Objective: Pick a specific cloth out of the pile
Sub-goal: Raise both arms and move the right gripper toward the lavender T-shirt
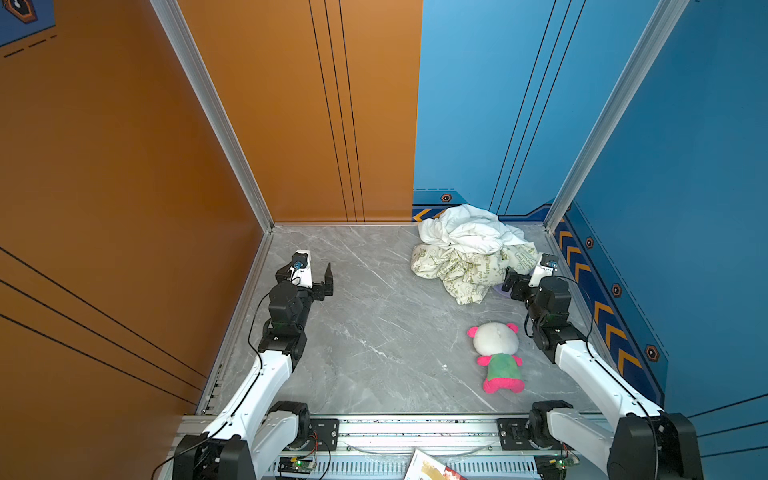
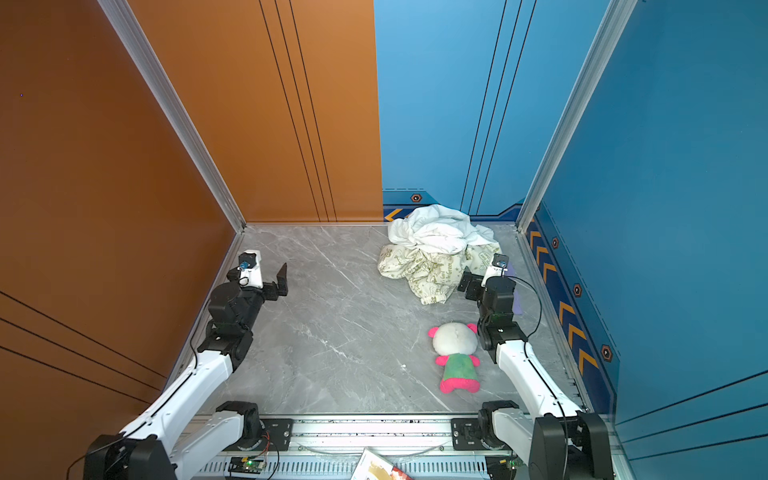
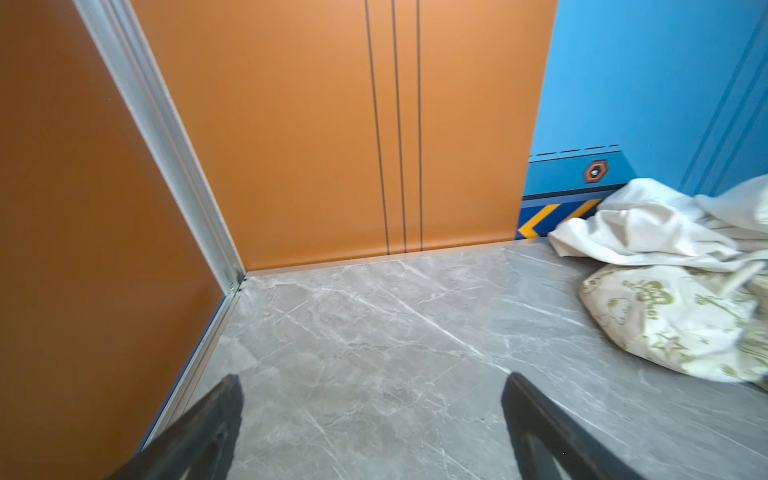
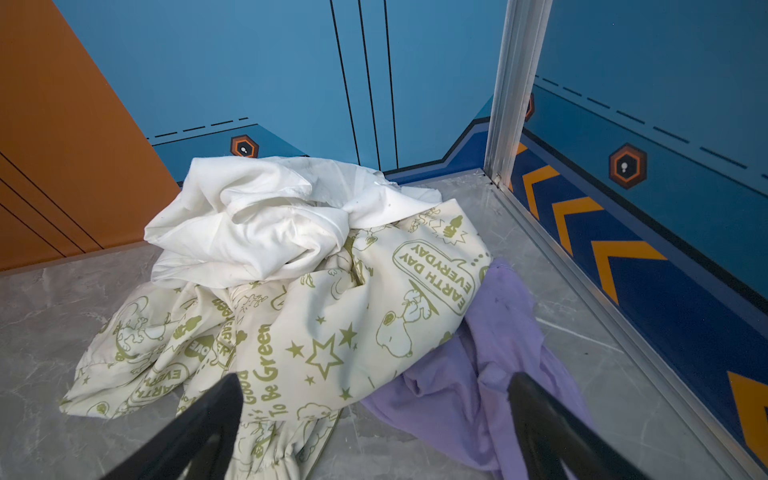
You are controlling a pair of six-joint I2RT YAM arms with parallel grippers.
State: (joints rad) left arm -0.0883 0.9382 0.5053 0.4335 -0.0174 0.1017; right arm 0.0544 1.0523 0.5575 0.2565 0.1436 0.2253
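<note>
Nothing has been picked yet. The cloth (image 4: 490,374) is tucked partly under the pile (image 4: 270,232). The right gripper (image 4: 374,380) is held spread beside the pile, the left gripper (image 3: 372,378) spread well apart from it.

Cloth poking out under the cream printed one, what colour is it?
The cloth is lilac purple; the right wrist view shows it best.

Left arm (image 1: 266,374) runs up the tabletop's (image 1: 374,332) left edge, left gripper (image 3: 374,384) aimed at the far edge, jaws spread wide, holding nothing. Right arm (image 1: 590,365) stretches along the right edge (wrist angled inward), right gripper (image 4: 374,384) gaping too, gripping nothing.
</note>
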